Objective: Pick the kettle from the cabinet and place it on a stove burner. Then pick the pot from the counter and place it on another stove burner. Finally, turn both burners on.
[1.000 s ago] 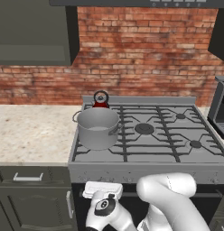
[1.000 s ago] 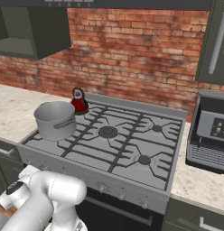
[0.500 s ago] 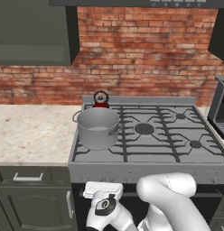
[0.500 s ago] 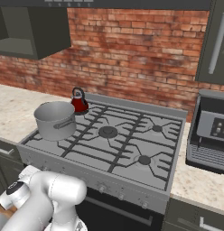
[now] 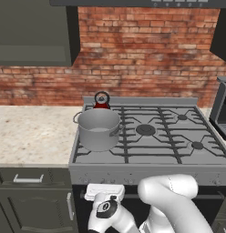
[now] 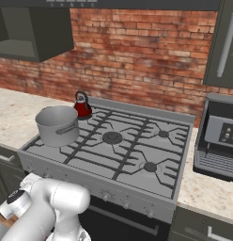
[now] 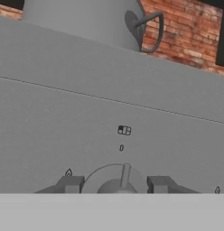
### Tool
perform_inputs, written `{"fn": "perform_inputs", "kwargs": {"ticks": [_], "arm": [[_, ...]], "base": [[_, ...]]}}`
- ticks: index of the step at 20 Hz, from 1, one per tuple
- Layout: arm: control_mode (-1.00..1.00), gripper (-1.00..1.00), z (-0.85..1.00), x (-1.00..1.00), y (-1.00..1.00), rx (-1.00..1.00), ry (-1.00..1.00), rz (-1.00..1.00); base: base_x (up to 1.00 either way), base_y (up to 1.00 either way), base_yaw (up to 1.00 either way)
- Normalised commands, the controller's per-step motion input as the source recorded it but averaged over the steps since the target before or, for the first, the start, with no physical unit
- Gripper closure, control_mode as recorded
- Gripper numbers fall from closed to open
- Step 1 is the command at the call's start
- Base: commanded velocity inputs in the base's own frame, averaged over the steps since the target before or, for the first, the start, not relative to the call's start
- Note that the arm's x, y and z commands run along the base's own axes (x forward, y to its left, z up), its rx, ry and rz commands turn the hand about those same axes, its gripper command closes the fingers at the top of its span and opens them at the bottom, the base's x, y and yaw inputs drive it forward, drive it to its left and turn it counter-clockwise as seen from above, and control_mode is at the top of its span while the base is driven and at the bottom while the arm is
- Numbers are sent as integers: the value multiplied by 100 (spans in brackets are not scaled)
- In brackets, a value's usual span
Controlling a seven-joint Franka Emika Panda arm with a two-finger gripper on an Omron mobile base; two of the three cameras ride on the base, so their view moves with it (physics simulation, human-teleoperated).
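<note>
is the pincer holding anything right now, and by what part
The pincer straddles a stove knob on the front panel, one finger each side; whether it actually grips cannot be told.

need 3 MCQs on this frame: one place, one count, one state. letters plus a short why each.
1. Where does the kettle stand?
A. back left burner, behind the pot
B. on the counter
C. inside the cabinet

2. How many vessels are on the cooktop?
A. one
B. two
C. three

3. What frames the stove knob in the hand view?
A. a closed fist of fingers above it
B. the gripper fingertips, one on each side
C. nothing, the fingers point at the pot

Answers: 1 A, red kettle sits on the grate behind the pot. 2 B, pot and kettle. 3 B, tips flank the knob.
</note>
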Motion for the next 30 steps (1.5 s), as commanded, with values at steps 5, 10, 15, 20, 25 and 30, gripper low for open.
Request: {"fn": "perform_inputs", "kwargs": {"ticks": [5,10,15,20,25,30], "arm": [[-100,100,5,0,0,-20,1,0],[-100,100,7,0,0,-20,2,0],[-100,100,5,0,0,-20,3,0],[-100,100,4,0,0,-19,3,0],[-100,100,1,0,0,-20,3,0],[-100,100,0,0,0,-19,3,0]], "base": [[0,0,0],[0,0,0],[0,0,0],[0,0,0],[0,0,0],[0,0,0]]}}
